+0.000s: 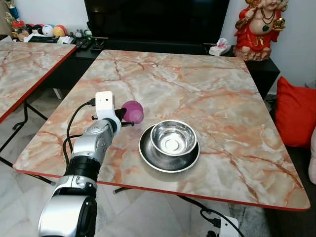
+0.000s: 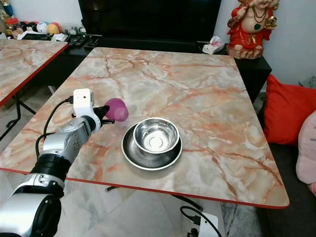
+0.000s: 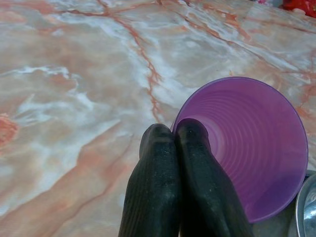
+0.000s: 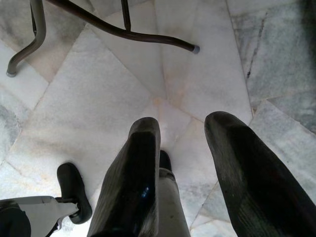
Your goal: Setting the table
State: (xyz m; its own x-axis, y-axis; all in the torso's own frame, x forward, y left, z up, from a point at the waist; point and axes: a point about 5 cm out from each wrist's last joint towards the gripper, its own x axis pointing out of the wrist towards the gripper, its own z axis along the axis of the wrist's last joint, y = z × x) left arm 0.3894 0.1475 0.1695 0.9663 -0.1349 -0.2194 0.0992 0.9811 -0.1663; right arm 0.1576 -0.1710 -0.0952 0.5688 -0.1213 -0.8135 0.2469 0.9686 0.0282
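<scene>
Left gripper (image 3: pixel 175 136) fingers pinch the purple cup (image 3: pixel 256 148) rim, seemingly thinly; it may slip onto the table (image 1: pixel 207 94).

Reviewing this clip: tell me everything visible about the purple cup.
The purple cup is a small tapered tumbler of translucent, ribbed plastic, empty inside. It is tipped on its side over the marble-patterned table, mouth toward the wrist camera. The left gripper pinches its rim, one finger inside, one outside. It sits just left of the steel bowl and plate.
</scene>
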